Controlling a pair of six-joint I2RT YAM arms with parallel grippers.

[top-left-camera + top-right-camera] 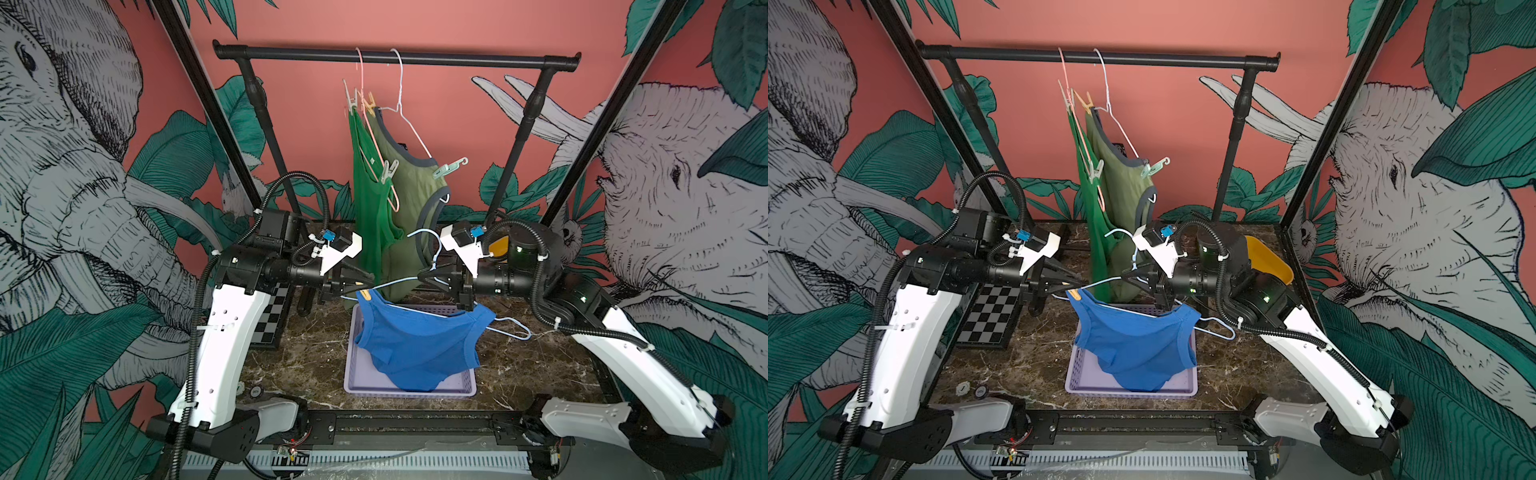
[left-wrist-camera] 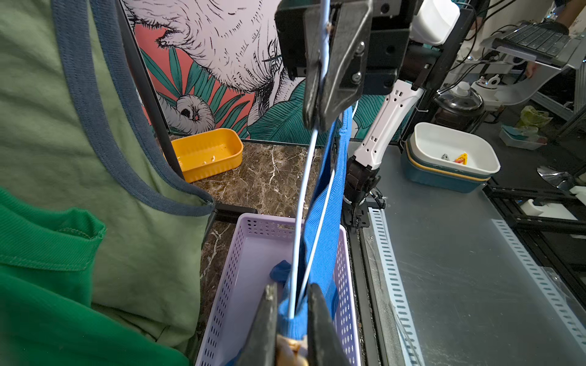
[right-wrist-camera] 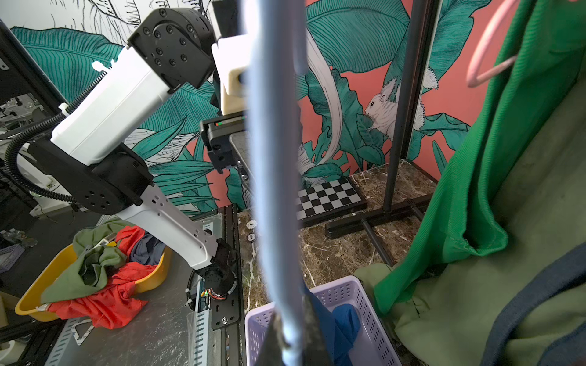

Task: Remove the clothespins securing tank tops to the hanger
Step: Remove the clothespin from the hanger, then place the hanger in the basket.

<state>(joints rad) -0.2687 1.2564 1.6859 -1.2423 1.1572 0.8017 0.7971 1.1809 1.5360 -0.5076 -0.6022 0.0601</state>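
We held pale-blue wire hanger (image 3: pixel 272 158) clamped in right gripper (image 1: pixel 426 277), steadied so left gripper (image 2: pixel 291 329) pinched tan-orange plastic clothespin (image 2: pixel 289 352).

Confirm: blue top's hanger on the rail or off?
Off. The right tool clamps the light blue hanger low over the lavender basket, well below the rail; the blue tank top drapes from it.

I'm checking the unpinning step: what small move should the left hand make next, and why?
Probably squeeze fully and draw the tan clothespin off the strap of the blue tank top. The left hand sits closed around that pin, while the right hand holds the pale blue hanger steady above the lavender basket.
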